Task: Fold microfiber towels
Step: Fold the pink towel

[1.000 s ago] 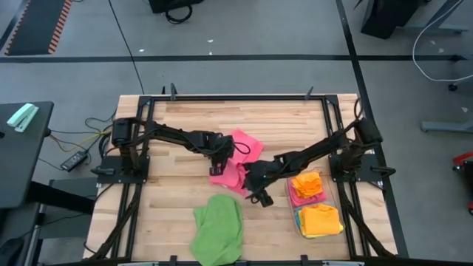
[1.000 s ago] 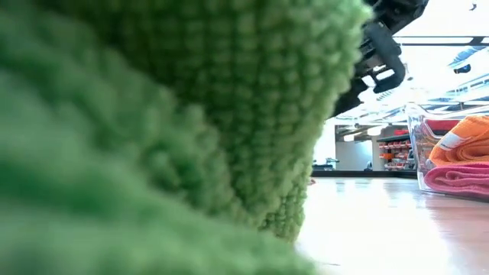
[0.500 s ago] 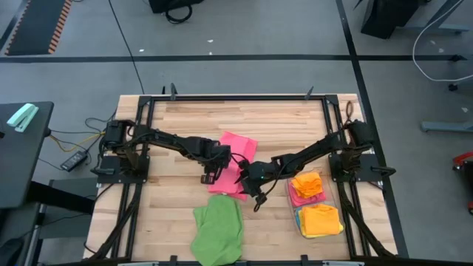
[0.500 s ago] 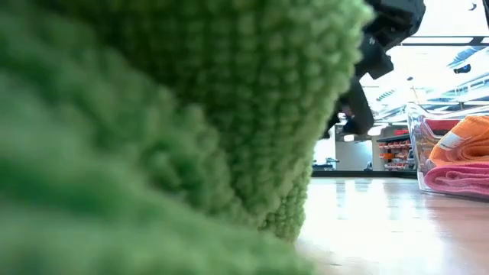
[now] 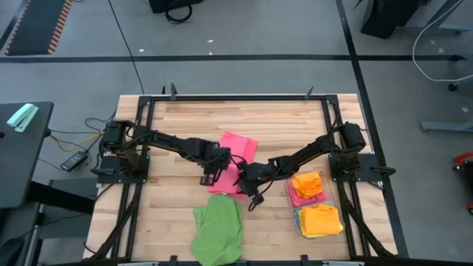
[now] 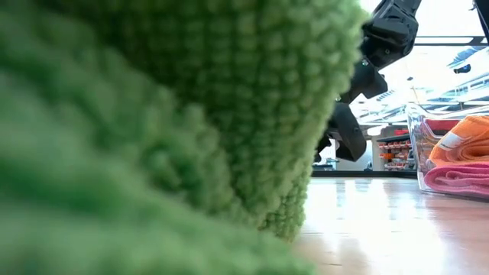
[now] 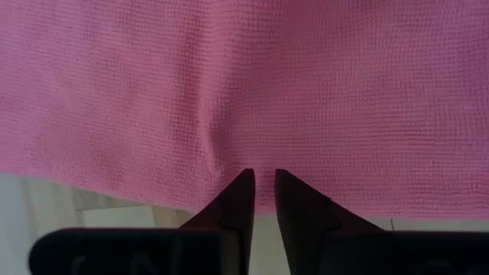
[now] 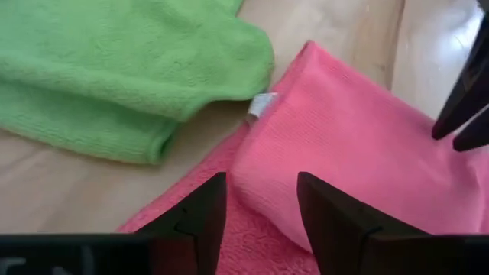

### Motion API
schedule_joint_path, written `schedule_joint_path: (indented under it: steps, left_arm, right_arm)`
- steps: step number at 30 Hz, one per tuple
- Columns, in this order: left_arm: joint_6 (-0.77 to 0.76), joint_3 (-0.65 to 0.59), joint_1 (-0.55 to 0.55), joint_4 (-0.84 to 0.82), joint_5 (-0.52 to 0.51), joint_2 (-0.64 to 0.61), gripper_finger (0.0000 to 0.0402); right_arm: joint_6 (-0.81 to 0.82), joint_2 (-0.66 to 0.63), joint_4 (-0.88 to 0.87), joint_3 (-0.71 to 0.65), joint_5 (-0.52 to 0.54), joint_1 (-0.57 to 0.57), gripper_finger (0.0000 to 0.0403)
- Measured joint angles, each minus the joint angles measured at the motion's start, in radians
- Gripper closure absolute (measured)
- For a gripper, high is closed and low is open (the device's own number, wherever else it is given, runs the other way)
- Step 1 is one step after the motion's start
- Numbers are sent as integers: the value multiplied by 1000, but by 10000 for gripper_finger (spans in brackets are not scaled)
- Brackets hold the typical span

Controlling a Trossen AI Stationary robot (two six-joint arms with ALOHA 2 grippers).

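Note:
A pink microfiber towel [image 5: 238, 151] lies folded over on the wooden table's middle, a white tag [image 8: 263, 105] at one corner. My left gripper [image 5: 211, 176] points down at the towel's near left edge [image 7: 229, 195], its fingers a narrow gap apart. My right gripper [image 5: 250, 193] slants down at the towel's near right part. It is open, with a rounded fold of the towel [image 8: 263, 179] between its fingers. A crumpled green towel [image 5: 219, 230] lies by the near edge and fills most of the low view [image 6: 153, 114]. My left gripper's fingertips [image 7: 243, 183] stand right at the pink towel's edge, which lies flat on the table; I cannot tell whether they touch it. My right gripper's fingers [image 8: 202, 206] stand on either side of the towel's fold; whether they touch it, I cannot tell.
A clear plastic bin [image 5: 290, 207] stands at the near right, holding folded orange [image 5: 319, 219] and pink towels. In the low view its wall [image 6: 416, 145] rises to the right of my right arm [image 6: 367, 69]. Bare wood shows along the far side [image 5: 236, 114].
My left gripper has moved toward the table's near edge across the pink towel. The towel, which was bunched in two parts, now lies flatter as one folded shape. My right gripper has sunk and moved left toward the pink towel's near edge.

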Motion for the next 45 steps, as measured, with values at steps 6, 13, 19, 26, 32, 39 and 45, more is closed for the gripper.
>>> schedule_joint_path:
  steps: [6,13,19,26,32,39,45]
  left_arm:
    - [-3,0,0,1,0,0,343]
    - [-5,1,0,1,0,-2,339]
    - [-5,1,0,0,0,-2,348]
    - [-6,1,1,-1,0,-2,345]
    - [-5,2,1,-54,0,-2,345]
    - [-12,2,1,-124,0,-3,357]
    - [-40,2,-6,-173,0,-3,354]
  right_arm:
    - [3,22,7,-1,-16,-3,264]
    - [11,43,30,0,-16,-3,299]
    - [44,43,35,0,-16,-9,338]
    - [68,37,28,0,-26,-16,357]
    - [86,-8,-19,15,-28,-15,358]
    - [107,-20,-166,104,-53,-7,358]
    - [112,-19,-409,219,-58,7,358]
